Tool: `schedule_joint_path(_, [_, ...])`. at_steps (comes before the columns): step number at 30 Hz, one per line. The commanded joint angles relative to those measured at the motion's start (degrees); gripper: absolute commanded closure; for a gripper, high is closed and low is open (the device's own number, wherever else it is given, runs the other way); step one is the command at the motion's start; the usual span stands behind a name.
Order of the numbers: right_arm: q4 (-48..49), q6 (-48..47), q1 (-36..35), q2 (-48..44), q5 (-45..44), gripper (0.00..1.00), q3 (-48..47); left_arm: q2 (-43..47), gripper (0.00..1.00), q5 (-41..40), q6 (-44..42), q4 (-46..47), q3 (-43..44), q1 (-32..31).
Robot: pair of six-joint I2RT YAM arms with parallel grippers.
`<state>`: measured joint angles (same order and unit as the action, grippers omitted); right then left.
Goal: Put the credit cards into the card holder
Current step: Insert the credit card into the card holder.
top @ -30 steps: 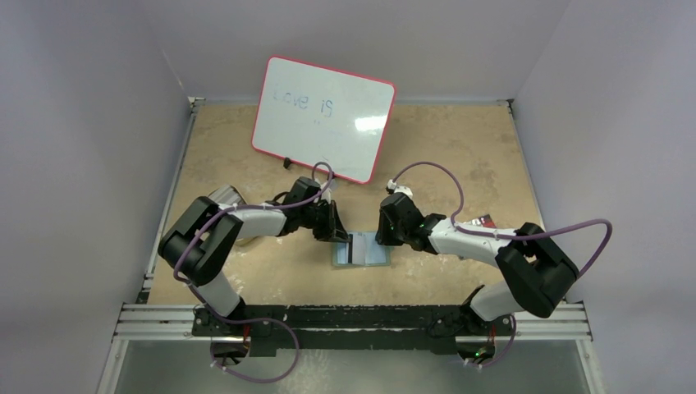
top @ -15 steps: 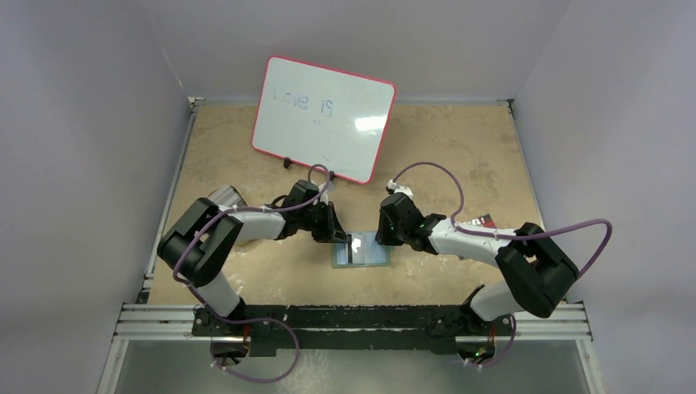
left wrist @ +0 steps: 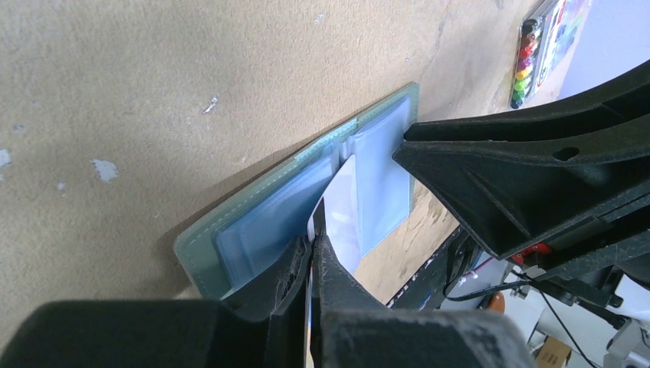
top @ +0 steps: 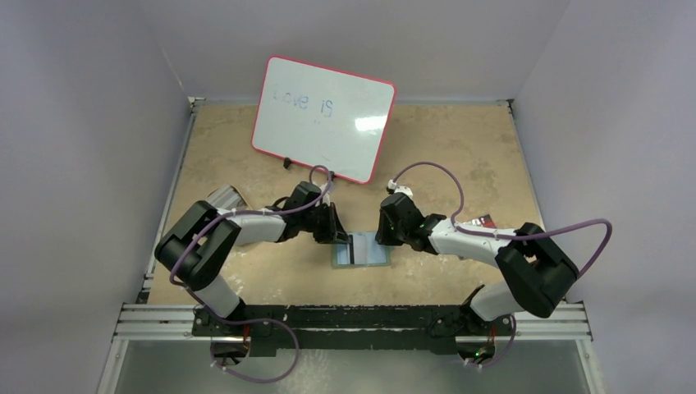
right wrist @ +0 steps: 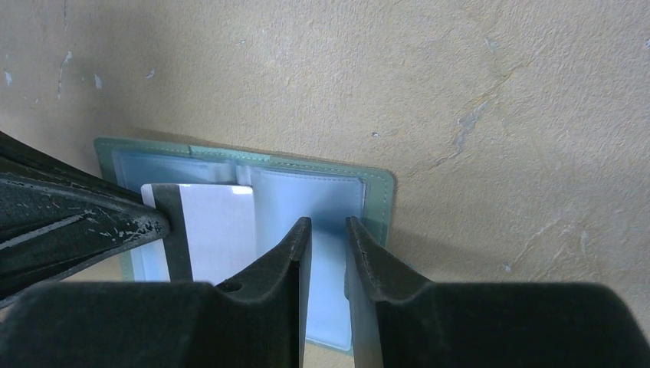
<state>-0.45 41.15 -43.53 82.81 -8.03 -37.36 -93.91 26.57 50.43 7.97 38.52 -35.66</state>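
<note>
the open sage-green folding card holder (right wrist: 377,184) lay flat on the tan table (top: 443,156), the right gripper (right wrist: 328,222) - jaws narrowly parted - bearing on its right page, while the left gripper (left wrist: 313,244) pinched a whitish dark-striped plastic card (right wrist: 218,230) over the fold - insertion seemingly just beginning, not finished.

The sage-green card holder (top: 373,256) is lying open at frame centre, with a dark-striped whitish credit card (right wrist: 207,230) leaning over its left half.

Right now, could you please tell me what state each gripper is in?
Left gripper: closed on a credit card.
Right gripper: slightly open, at the card holder.
</note>
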Motion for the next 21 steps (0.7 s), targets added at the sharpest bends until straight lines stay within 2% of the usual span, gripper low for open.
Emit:
schedule_joint_path(1, [-1.0,0.8,-0.1,0.4,-1.1,0.75,1.3,-1.3,1.0,-1.4,0.8,1.6,0.5,-1.3])
schedule_joint_path(12, [-0.6,1.1,-0.1,0.4,-1.2,0.75,1.5,-2.0,1.0,-7.8,-0.3,-0.3,2.1,-2.1])
schedule_joint_path(21, [-0.5,1.1,-0.1,0.2,-0.4,0.75,2.1,-0.3,1.0,-10.0,1.4,1.1,1.2,-2.1])
